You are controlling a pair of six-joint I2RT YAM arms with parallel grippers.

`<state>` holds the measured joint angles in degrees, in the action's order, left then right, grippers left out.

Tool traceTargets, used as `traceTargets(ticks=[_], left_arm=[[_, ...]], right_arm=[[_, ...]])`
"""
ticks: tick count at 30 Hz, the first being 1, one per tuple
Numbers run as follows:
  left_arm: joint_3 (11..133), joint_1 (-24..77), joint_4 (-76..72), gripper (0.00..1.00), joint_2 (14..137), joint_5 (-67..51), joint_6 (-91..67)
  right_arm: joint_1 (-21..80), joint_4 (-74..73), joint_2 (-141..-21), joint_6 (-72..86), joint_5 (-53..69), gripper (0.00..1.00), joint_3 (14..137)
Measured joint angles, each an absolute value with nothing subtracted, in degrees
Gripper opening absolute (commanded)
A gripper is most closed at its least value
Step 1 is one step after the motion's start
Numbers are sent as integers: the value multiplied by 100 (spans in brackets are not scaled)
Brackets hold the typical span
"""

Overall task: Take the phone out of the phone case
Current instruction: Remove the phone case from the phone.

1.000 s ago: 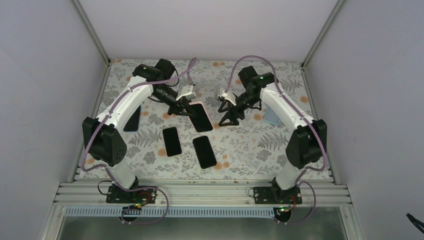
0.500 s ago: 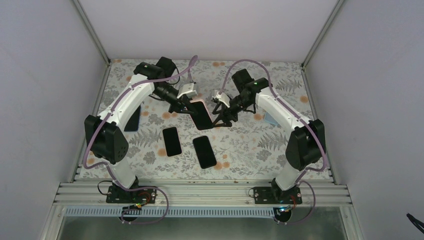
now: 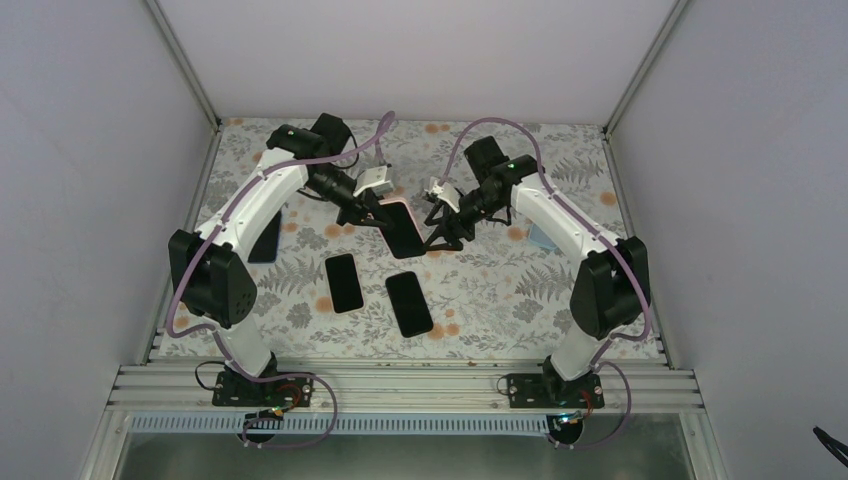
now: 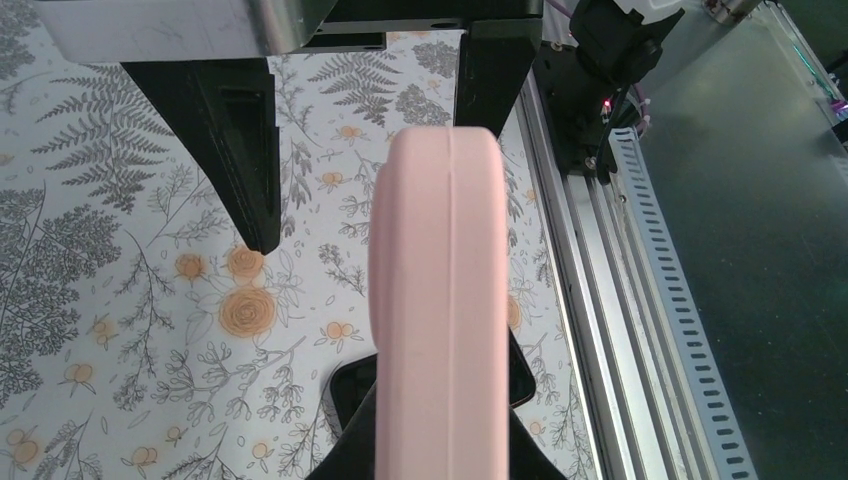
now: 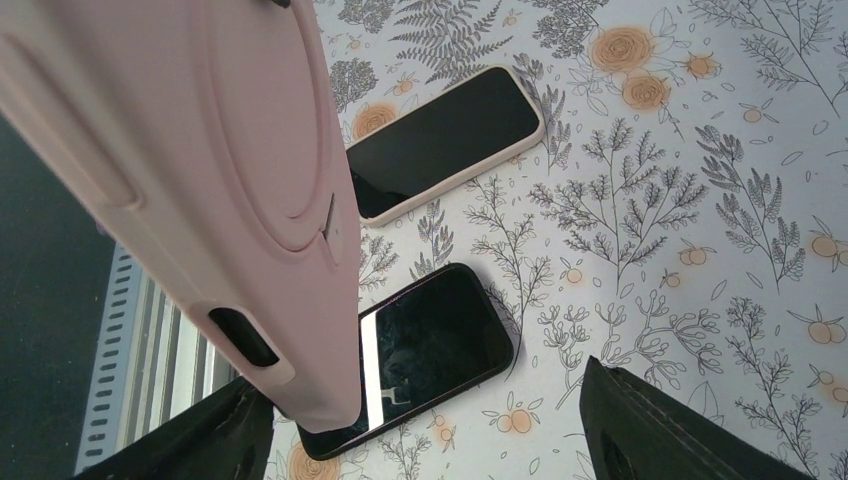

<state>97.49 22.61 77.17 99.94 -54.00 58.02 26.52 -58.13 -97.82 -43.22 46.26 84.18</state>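
Note:
The phone (image 3: 403, 232), dark screen up, sits in a pink phone case (image 4: 440, 290) held above the table. My left gripper (image 3: 372, 218) is shut on its left end; in the left wrist view the case stands edge-on between that gripper's (image 4: 437, 445) fingers. My right gripper (image 3: 440, 236) is open at the case's right end. Its two black fingers (image 4: 243, 150) straddle that end with a gap on the right side. In the right wrist view the case's back (image 5: 200, 170) fills the left, close to the left finger (image 5: 200, 440) of the right gripper (image 5: 440, 430).
Two other phones lie on the floral table below: one in a beige case (image 5: 445, 140) (image 3: 343, 282) and one in a black case (image 5: 430, 350) (image 3: 409, 303). A dark flat thing (image 3: 265, 240) lies far left, a light-blue one (image 3: 540, 236) far right. The metal rail (image 4: 620, 300) runs along the near edge.
My right gripper has swung left up to the case's right end, its jaws slightly narrower. The left gripper has shifted a little with the cased phone still held.

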Motion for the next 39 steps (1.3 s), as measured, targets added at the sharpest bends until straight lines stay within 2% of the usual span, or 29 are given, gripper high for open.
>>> traceTargets(ticks=[23,30,39], left_arm=[[9605,2239,7728,2,9979,-5389,5852],[9605,2239,7734,2,9953,-5408,5850],[9607,2239,7745,2,9948,-5433,5850]], right_arm=[[2534,-5819,-9898,-4327,4624,77,8591],[2536,-6016,-9970,-4504,4670,84,8621],[2539,-6158,-9852,-4716,4689,82,8217]])
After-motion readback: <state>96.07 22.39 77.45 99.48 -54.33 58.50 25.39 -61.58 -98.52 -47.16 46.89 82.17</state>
